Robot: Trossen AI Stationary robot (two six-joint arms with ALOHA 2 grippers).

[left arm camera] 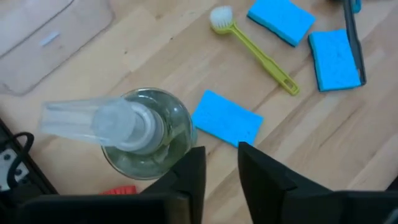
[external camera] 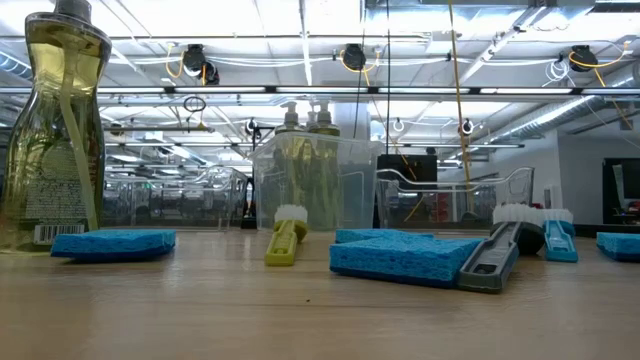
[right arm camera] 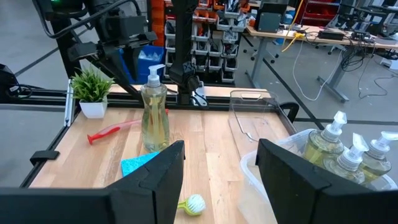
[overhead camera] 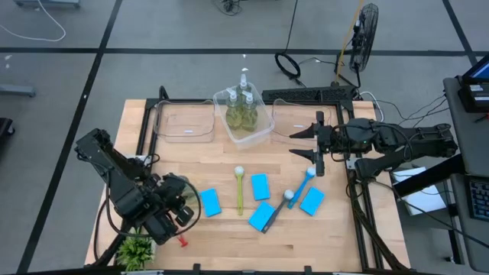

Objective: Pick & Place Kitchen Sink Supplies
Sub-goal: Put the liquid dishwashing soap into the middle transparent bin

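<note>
While three soap bottles (overhead camera: 243,107) are already sitting in the middle tub (overhead camera: 263,130), one soap bottle (right arm camera: 155,111) is still standing far left of that tub. The left gripper (left arm camera: 217,168) is hanging over it, fingers close together and not touching it. Just left of the tub, another tub (overhead camera: 183,122) is waiting with nothing in it. In front of the tub, four sponges (overhead camera: 260,186) and the brushes (overhead camera: 238,189) are still lying loose. Right of the tub, the right gripper (overhead camera: 315,145) is waiting with fingers apart, holding nothing.
</note>
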